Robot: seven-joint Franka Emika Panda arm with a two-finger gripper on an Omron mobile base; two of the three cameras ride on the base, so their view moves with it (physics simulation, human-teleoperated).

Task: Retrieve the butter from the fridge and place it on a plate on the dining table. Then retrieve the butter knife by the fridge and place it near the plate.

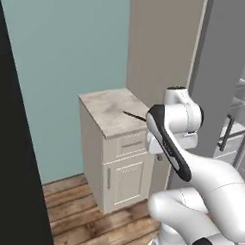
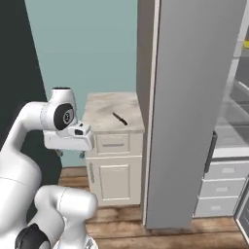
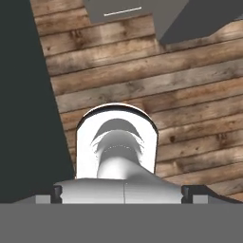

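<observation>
Right base view has the butter knife (image 2: 119,118) lying flat on the marble top of the small drawer cabinet (image 2: 114,146), right next to the grey fridge (image 2: 194,107). So it looks like we're on the knife half of the job. Same knife (image 1: 134,115) in the left base view, near the front right corner of the cabinet top, partly behind the arm.

The pincer (image 2: 60,151) hangs low under the wrist, well to the side of the cabinet and pointing at the wooden floor (image 3: 190,95). The fingers themselves are hard to make out, but I'd say the jaws stand wide apart with nothing in them.

To do this well, I'd lift the hand above the cabinet top first, swing over, then come straight down across the handle, jaws square to the knife's length. It's thin and flat on stone, so go low and pinch the thicker black handle, not the blade.

No brands, labels or readable writing anywhere.
</observation>
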